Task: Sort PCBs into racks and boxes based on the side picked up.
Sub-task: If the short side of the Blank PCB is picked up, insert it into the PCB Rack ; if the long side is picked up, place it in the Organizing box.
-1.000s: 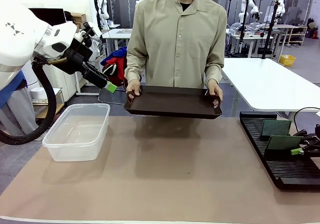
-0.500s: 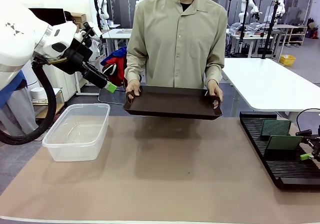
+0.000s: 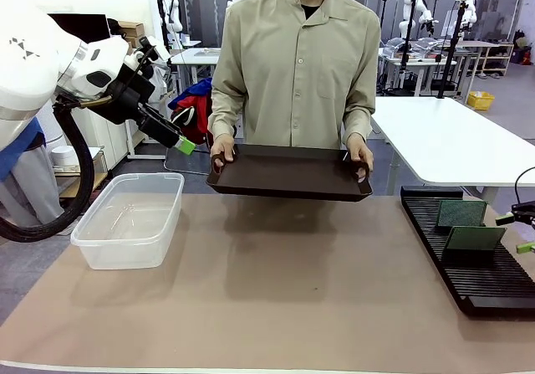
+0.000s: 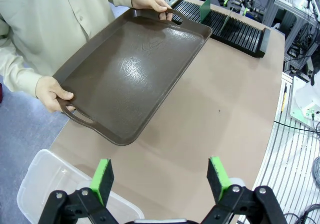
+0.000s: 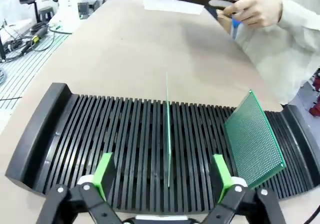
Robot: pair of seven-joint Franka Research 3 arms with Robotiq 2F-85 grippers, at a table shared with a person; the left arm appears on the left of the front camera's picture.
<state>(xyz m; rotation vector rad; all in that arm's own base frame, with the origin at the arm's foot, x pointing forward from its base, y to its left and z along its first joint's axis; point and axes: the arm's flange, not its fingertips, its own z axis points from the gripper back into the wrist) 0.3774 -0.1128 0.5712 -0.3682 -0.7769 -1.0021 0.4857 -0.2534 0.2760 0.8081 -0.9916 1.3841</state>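
Note:
Two green PCBs stand in the black rack [image 3: 468, 265] on the table's right: one [image 3: 461, 213] farther back, one [image 3: 474, 238] nearer. My right gripper [image 3: 515, 233] is open at the picture's right edge, just clear of the nearer board. In the right wrist view that PCB [image 5: 167, 134] shows edge-on, upright in a slot of the rack [image 5: 100, 134], between the spread fingers of my right gripper [image 5: 161, 176] and untouched; the other PCB [image 5: 252, 139] leans at the right. My left gripper [image 3: 182, 144] hangs open and empty above the clear box [image 3: 129, 219], as the left wrist view confirms [image 4: 160, 176].
A person at the far side holds a dark brown handled tray [image 3: 288, 171] level above the table with both hands. The left wrist view shows the tray [image 4: 135, 68] with nothing on it. Bare brown table lies between the box and the rack.
My right gripper has opened fully, let go of the nearer PCB in the rack and drawn back to the right. The left arm and the tray have not moved.

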